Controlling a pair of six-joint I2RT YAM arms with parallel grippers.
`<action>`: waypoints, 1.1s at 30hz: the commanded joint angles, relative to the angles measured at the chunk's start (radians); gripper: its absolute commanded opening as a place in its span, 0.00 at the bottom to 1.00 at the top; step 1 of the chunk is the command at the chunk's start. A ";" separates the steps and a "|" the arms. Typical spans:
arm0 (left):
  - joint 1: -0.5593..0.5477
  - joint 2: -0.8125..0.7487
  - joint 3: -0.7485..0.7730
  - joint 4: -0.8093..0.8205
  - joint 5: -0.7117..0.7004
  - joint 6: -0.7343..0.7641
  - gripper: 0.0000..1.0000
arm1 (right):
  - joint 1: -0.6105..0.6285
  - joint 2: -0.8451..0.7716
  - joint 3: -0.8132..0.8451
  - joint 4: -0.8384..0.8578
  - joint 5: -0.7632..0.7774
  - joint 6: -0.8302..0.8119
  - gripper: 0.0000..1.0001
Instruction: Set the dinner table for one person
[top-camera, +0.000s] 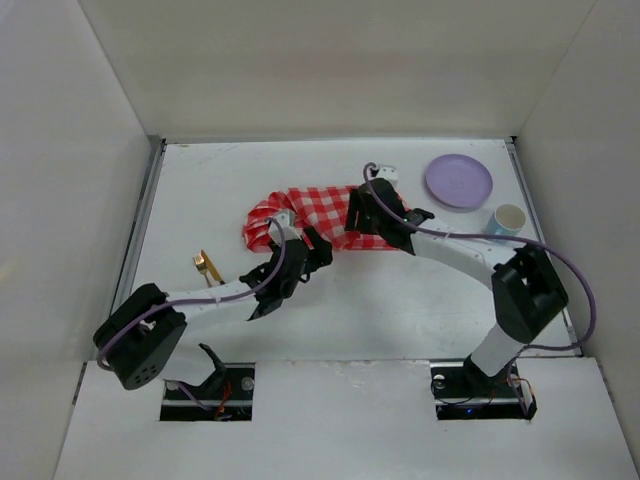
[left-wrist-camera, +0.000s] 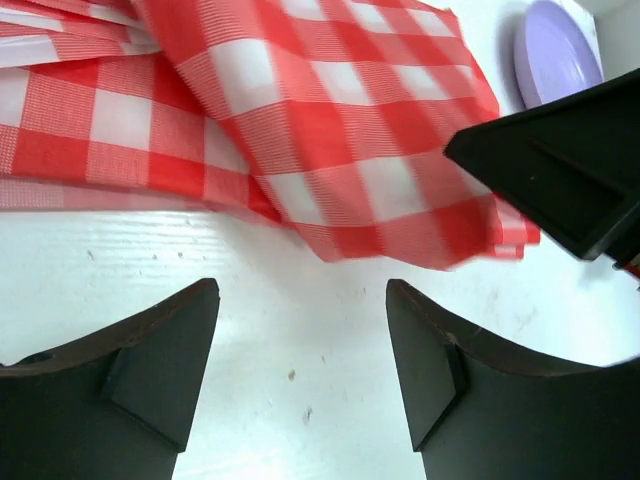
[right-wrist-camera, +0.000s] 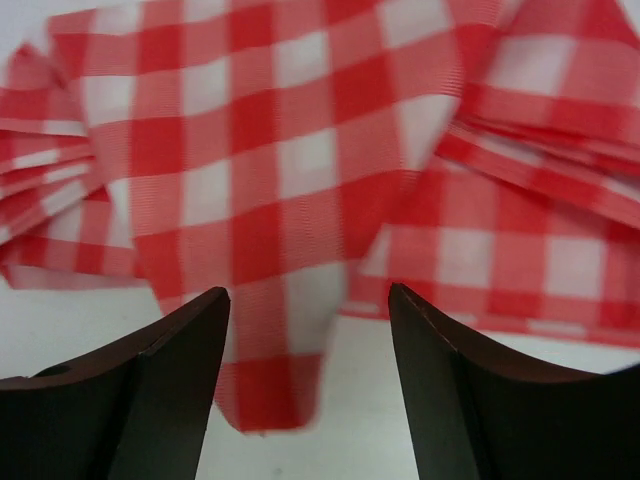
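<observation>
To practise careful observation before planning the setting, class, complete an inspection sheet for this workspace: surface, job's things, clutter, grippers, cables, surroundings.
Surface: dinner table, matte white, few small specks.
Job's things: checked cloth crumpled mid-table; purple plate and pale cup at far right; gold utensil at left.
Clutter: nothing seen.
Grippers: left gripper open, just short of the cloth's edge; right gripper open above the cloth.
Cables: purple cable along each arm.
Surroundings: upright white panels.

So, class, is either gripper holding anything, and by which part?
Nothing is held. Both the left gripper and right gripper have open jaws; the checked cloth lies loose.
</observation>
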 joint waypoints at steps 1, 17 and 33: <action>-0.086 -0.039 0.025 -0.072 -0.186 0.106 0.66 | -0.024 -0.197 -0.094 0.161 -0.007 0.047 0.73; -0.156 0.356 0.258 0.027 -0.330 0.168 0.70 | -0.161 -0.065 -0.221 0.364 -0.209 0.173 0.78; -0.050 0.553 0.378 0.156 -0.335 0.241 0.58 | -0.253 0.116 -0.053 0.428 -0.360 0.290 0.21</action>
